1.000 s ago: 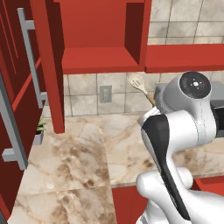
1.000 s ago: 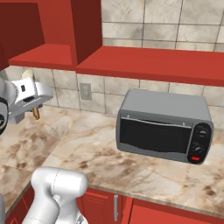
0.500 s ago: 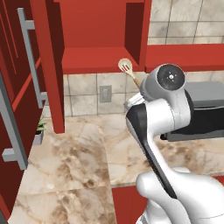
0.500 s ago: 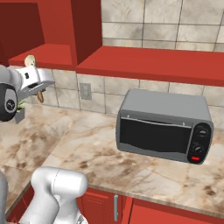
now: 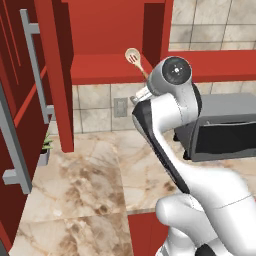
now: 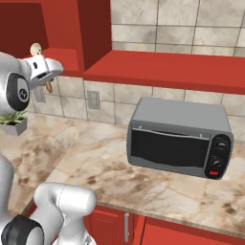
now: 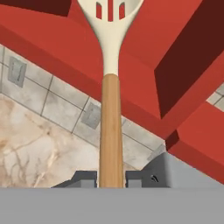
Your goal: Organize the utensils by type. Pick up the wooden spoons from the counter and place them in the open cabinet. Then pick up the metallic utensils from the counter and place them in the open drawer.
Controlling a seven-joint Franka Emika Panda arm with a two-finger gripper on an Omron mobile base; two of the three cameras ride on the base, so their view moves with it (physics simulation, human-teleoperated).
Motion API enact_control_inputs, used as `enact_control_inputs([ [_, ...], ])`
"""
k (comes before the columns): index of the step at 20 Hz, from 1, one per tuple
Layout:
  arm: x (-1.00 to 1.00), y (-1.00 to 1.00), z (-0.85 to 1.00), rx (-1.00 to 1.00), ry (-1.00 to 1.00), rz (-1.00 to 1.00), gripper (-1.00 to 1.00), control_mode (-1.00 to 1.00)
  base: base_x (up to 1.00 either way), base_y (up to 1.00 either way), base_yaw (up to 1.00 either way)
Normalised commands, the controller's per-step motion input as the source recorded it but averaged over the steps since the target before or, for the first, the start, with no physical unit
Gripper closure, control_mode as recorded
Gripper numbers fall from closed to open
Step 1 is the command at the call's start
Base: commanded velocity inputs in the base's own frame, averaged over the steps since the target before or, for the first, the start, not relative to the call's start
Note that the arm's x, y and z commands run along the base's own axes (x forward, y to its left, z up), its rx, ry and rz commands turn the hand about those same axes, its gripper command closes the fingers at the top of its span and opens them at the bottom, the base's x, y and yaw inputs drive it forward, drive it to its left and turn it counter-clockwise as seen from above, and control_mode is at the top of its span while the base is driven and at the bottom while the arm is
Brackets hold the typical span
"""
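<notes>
A wooden spoon (image 7: 110,127) with a slotted pale bowl and an orange-brown handle stands upright, my gripper (image 7: 110,177) shut on the lower end of its handle. In the left base view the spoon's bowl (image 5: 132,56) is raised level with the bottom shelf of the open cabinet (image 5: 100,67), in front of its right half. From the right, the spoon (image 6: 36,49) sticks up from my gripper (image 6: 46,72) just before the open cabinet (image 6: 62,55). The counter (image 5: 75,175) lies well below. The cabinet door with its grey bar handle (image 5: 33,65) is swung out at the left.
A grey toaster oven (image 6: 179,136) sits on the counter (image 6: 95,158) to the right, under a doorless red shelf (image 6: 167,69). A small potted plant (image 5: 45,145) stands by the wall under the cabinet. A wall outlet (image 5: 120,106) is on the tiled backsplash.
The arm has lifted the spoon up and to the left, from just above the backsplash level to the height of the cabinet shelf. The grip on it is unchanged.
</notes>
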Motion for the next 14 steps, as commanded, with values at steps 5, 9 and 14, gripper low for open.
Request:
enact_control_inputs([
  [5, 0.95, 0.0, 0.56, 0.0, 0.19, 0.0, 1.0, -1.0, 0.0, 0.0, 0.0],
  [9, 0.96, 0.05, 0.29, 0.0, 0.09, 0.0, 1.0, -1.0, 0.0, 0.0, 0.0],
  [14, 1.0, 0.21, 0.03, 0.0, 0.02, 0.0, 1.0, -1.0, 0.0, 0.0, 0.0],
])
